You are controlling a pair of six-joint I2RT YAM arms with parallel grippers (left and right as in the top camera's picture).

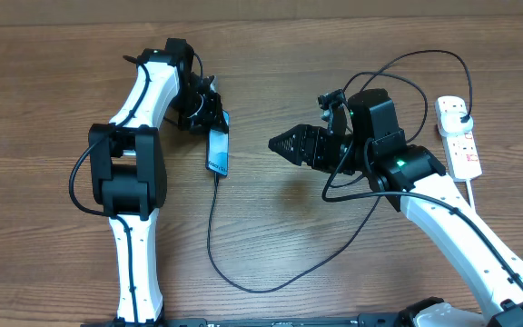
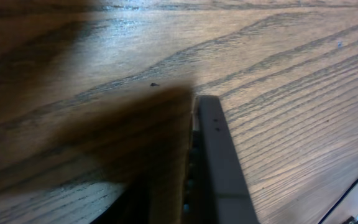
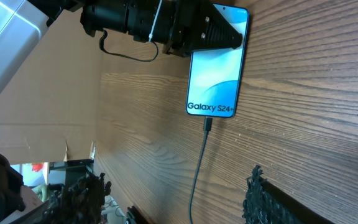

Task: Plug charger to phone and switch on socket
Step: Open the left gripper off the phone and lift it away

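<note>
The phone (image 1: 218, 151) lies tilted on the wooden table with its light blue screen lit. It also shows in the right wrist view (image 3: 216, 74). The charger's thin black cable (image 1: 211, 227) is plugged into the phone's near end and loops across the table to a black plug (image 1: 461, 113) in the white socket strip (image 1: 464, 150). My left gripper (image 1: 211, 116) is opening at the phone's far end; the left wrist view shows the phone's dark edge (image 2: 219, 162) against a finger. My right gripper (image 1: 281, 143) is open and empty, right of the phone, above the cable (image 3: 197, 174).
The socket strip's white cord (image 1: 476, 195) runs toward the front right beside my right arm. A black arm cable (image 1: 407, 73) arcs over the right arm. Bare wood lies between the phone and the right gripper.
</note>
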